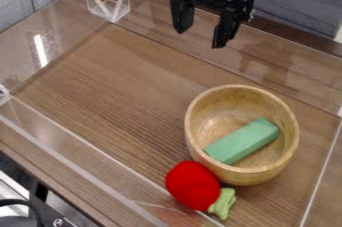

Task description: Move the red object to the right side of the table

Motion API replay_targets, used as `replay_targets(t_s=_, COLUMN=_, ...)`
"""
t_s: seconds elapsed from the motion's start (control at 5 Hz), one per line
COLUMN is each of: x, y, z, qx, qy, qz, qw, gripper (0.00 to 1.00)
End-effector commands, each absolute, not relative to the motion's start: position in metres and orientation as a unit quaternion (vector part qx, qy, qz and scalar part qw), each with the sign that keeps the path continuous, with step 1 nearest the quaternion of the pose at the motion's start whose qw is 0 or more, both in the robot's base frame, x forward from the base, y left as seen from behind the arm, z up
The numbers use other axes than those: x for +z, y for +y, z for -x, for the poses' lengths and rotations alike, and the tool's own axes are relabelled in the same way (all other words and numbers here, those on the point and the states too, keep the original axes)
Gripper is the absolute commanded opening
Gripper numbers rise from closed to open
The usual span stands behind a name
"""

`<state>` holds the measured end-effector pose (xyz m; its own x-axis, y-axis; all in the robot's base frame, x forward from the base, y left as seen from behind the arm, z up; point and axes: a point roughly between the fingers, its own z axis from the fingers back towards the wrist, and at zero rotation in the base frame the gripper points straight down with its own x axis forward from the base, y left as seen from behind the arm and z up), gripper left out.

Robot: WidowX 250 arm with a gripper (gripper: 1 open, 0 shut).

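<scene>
The red object (193, 184) is a small round bright-red toy vegetable with a light-green leafy stub, lying on the table (107, 81) near the front edge, just left of and below the wooden bowl. My black gripper (201, 26) hangs at the far side of the table, pointing down, fingers spread open with nothing between them. It is well away from the red object, with most of the tabletop between them.
A round wooden bowl (201, 121) sits at the right, holding a green block (243, 141). Clear acrylic walls (54, 136) edge the tabletop on all sides. A clear folded stand (107, 4) is at the back left.
</scene>
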<state>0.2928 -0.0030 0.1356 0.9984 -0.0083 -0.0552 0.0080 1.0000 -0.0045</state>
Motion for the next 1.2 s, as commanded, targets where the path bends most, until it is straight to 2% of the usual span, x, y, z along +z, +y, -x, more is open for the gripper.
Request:
replay_targets(t_s=0.0, x=0.139, y=0.003, z=-0.301, qx=-0.034, qy=0.029, qz=0.001, qw=0.999, gripper=1.0)
replay_targets(t_s=0.4, x=0.145, y=0.019, z=-0.301, qx=0.001, qy=0.016, qz=-0.002, qw=1.0, gripper=1.0)
replay_targets(t_s=1.0, x=0.142, y=0.018, z=-0.299, qx=0.033, qy=0.004, qz=-0.003, qw=0.999, gripper=1.0)
